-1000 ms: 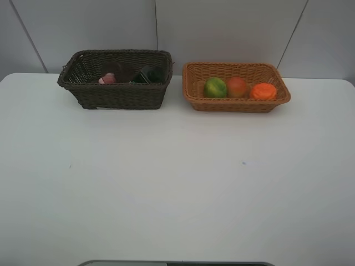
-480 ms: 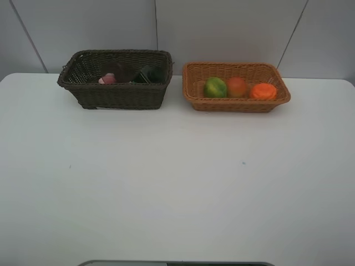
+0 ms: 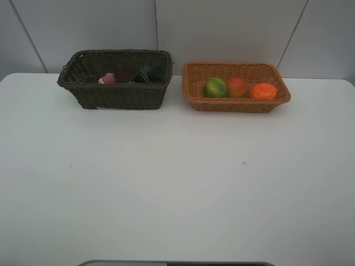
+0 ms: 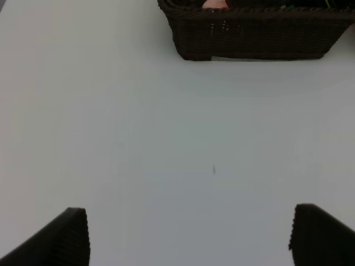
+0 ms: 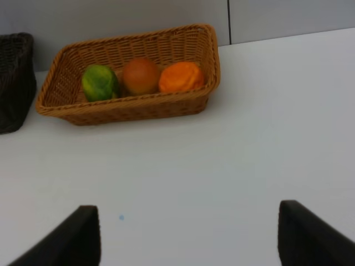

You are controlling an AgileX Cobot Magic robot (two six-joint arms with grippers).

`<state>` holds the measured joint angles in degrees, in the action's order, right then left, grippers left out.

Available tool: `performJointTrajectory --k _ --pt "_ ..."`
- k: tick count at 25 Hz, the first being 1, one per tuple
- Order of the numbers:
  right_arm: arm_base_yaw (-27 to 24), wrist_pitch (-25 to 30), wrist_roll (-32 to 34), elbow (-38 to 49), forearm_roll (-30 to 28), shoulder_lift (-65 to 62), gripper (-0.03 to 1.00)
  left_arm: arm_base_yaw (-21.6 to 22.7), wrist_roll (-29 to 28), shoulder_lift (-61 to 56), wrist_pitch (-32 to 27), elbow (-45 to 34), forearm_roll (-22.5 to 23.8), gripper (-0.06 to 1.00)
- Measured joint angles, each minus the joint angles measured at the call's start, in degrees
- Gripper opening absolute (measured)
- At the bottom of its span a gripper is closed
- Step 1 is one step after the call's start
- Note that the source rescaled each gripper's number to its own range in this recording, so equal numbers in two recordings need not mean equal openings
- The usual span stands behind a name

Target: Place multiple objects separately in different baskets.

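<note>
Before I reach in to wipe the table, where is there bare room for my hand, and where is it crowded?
The white table is bare in front of both baskets. A narrow bare strip separates the dark basket from the tan basket. The tan basket is crowded: green fruit, peach and orange in a row. Both pincers hang open over bare table.

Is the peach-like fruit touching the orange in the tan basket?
Touching, as far as the right wrist view shows: the peach-like fruit and the orange sit edge against edge in the tan basket, with no basket floor visible between them.
</note>
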<state>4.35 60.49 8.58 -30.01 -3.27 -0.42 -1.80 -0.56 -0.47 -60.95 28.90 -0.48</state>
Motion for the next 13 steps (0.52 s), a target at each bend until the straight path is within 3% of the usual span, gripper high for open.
performJointTrajectory --k 13 --pt "0.0 0.0 0.0 0.0 0.0 0.0 0.52 0.0 0.0 0.0 0.0 0.0 -0.1 0.92"
